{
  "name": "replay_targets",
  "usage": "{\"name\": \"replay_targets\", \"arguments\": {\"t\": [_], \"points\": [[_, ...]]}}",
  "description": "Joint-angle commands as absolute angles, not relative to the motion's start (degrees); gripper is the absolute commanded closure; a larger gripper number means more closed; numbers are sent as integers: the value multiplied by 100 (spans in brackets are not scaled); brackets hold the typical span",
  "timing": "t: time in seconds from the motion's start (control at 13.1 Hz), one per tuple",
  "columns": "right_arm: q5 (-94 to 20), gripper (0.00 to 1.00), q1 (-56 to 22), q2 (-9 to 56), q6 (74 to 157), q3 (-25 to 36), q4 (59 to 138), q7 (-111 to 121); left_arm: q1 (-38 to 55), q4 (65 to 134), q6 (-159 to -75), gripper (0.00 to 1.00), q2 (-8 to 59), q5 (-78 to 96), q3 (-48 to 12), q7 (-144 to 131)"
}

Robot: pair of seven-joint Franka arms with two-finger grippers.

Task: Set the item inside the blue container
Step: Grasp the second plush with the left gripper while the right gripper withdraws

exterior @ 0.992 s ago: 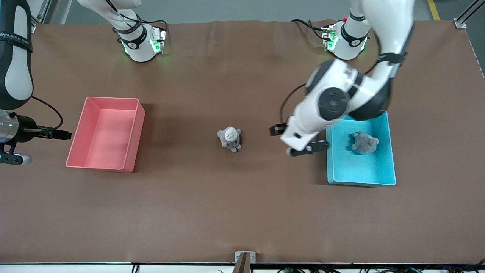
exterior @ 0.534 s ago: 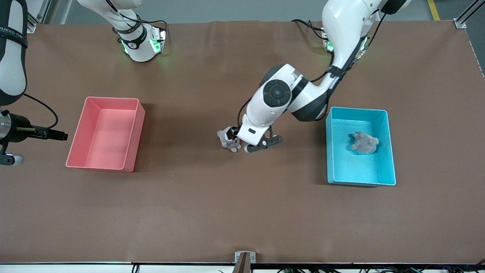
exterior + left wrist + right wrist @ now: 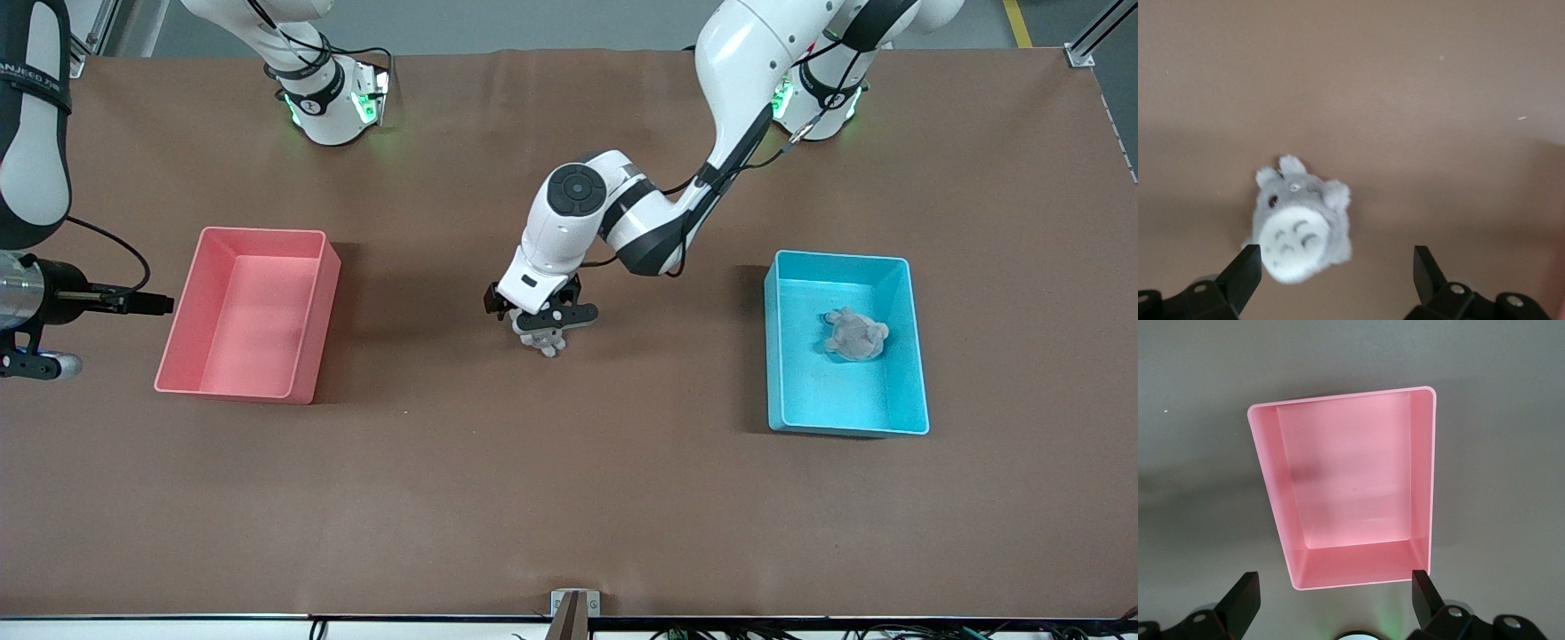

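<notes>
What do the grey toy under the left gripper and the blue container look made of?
Grey toy: plush fabric, judging by its fuzzy, matte pile. Blue container: probably moulded plastic, going by its smooth straight walls and thin pale rim.

Left gripper (image 3: 540,313) lowered, fingers (image 3: 1241,272) apart — right gripper (image 3: 1335,603) waits

No fully legible text on anything.

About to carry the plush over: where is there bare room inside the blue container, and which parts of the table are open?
In the blue container, a grey plush sits near the middle; the floor all around it is bare. The table is open between the pink bin and blue container, except at the toy under the open left gripper. The right gripper waits open, over the table just beside the pink bin.
</notes>
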State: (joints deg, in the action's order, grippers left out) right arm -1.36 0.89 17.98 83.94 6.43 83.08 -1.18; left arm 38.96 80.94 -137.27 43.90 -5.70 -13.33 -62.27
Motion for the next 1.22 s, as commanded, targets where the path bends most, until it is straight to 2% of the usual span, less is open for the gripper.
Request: {"name": "replay_targets", "arguments": {"t": [0.0, 0.53, 0.69, 0.92, 0.99, 1.07, 1.15], "points": [[-246, 0, 158, 1837, 8253, 607, 8139, -132, 4043, 7937, -13772, 0, 4745, -1141, -1274, -6249], [-123, 0, 220, 1767, 8710, 650, 8165, -97, 4096, 7928, -14177, 2, 5133, -1239, -1266, -6249], [-123, 0, 246, 1714, 8728, 650, 8156, -97, 4070, 7928, -14177, 19, 5080, -1230, -1266, -6267], [-132, 0, 316, 1635, 8701, 642, 8148, -132, 4052, 7928, -14159, 58, 5045, -1239, -1266, -6258], [-167, 0, 325, 1574, 8675, 650, 8174, -141, 4043, 7936, -14150, 68, 5045, -1248, -1257, -6249], [-210, 0, 377, 1530, 8657, 642, 8209, -141, 4034, 7937, -14133, 77, 5036, -1265, -1257, -6240], [-211, 0, 378, 1425, 8631, 642, 8252, -132, 4025, 7937, -14115, 79, 5019, -1309, -1257, -6249]]}}
